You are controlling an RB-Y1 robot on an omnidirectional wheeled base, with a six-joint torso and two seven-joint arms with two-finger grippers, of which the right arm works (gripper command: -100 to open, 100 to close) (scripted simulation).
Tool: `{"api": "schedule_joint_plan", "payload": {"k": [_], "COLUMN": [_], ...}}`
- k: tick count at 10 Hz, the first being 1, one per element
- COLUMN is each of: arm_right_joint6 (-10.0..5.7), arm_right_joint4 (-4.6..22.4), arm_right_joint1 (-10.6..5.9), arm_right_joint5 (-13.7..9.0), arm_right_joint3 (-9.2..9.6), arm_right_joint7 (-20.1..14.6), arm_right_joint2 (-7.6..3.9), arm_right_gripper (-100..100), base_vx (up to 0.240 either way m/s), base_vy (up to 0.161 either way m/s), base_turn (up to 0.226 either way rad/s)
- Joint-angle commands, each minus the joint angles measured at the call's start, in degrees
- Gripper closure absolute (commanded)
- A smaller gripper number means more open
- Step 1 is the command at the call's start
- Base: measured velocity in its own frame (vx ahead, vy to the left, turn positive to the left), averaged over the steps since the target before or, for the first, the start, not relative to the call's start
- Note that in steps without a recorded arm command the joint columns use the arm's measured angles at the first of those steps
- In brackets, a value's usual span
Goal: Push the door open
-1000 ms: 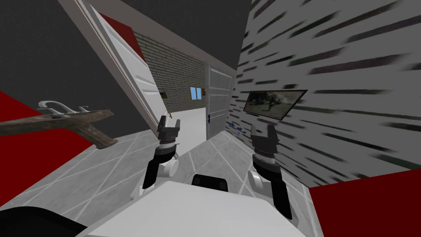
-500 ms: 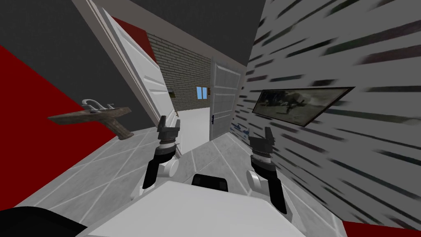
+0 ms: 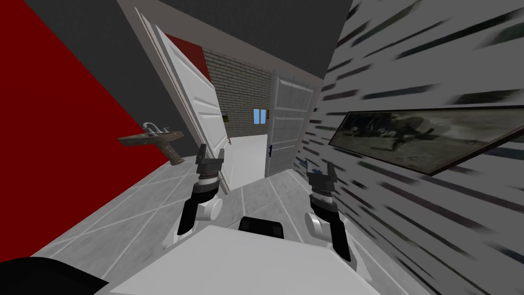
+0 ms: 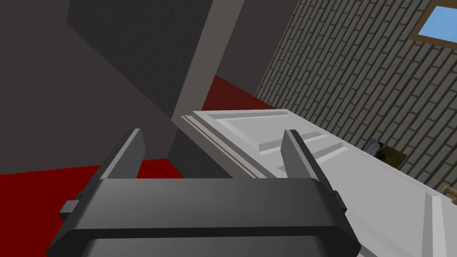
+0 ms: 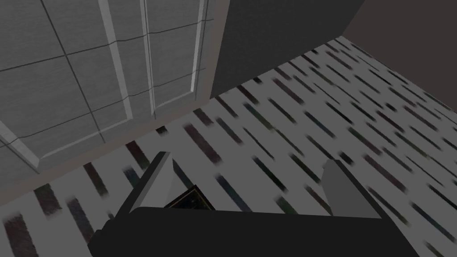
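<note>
1. Door [image 3: 197,110]: white, panelled, standing open on doorway's left side, just ahead of my L claw [image 3: 211,151]; touching or not, can't tell
2. L claw: fingers wide, holding nothing; door's edge runs up btwn the tips in L wrist view
3. My R claw [image 3: 321,171]: fingers wide, holding nothing, close to streaked wall [image 3: 409,205]
4. 2nd white door [image 3: 289,128]: doorway's right side
5. Sink [image 3: 153,138]: on red wall [image 3: 61,128]
6. Framed pic [image 3: 430,135]: on streaked wall

Red wall [image 3: 61,128], grey tiled floor [image 3: 133,215], sink [image 3: 153,139], streaked wall [image 3: 409,61], framed picture [image 3: 424,135], brick wall [image 3: 240,97]
</note>
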Motion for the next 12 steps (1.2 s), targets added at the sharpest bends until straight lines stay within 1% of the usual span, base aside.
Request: {"api": "schedule_joint_plan", "payload": {"k": [1, 2, 3, 4, 5, 6, 12], "arm_right_joint6": [-0.59, -0.89, -1.54, -1.88, -2.56, -2.90, -5.04], "arm_right_joint4": [1.8, 2.8, 4.7, 5.8, 7.8, 8.9, 15.4], "arm_right_joint1": [-0.60, -0.77, -1.13, -1.32, -1.69, -1.88, -3.07], "arm_right_joint5": [-1.1, -1.8, -3.3, -4.0, -5.5, -6.3, -11.1], "arm_right_joint3": [0.05, 0.09, 0.20, 0.25, 0.35, 0.41, 0.74], "arm_right_joint7": [-1.1, -1.7, -3.0, -3.7, -5.1, -5.8, -10.2], "arm_right_joint2": [-0.19, -0.31, -0.53, -0.63, -0.81, -0.91, -1.26], "arm_right_gripper": [-100, -100, -100, -100, -100, -100, -100], "base_vx": [0.088, 0.077, 0.096, 0.101, 0.121, 0.112, 0.070], "base_vy": [-0.065, -0.062, -0.065, -0.063, -0.106, -0.126, -0.078], "base_turn": [0.162, 0.216, 0.355, 0.267, 0.353, 0.285, 0.207]}}
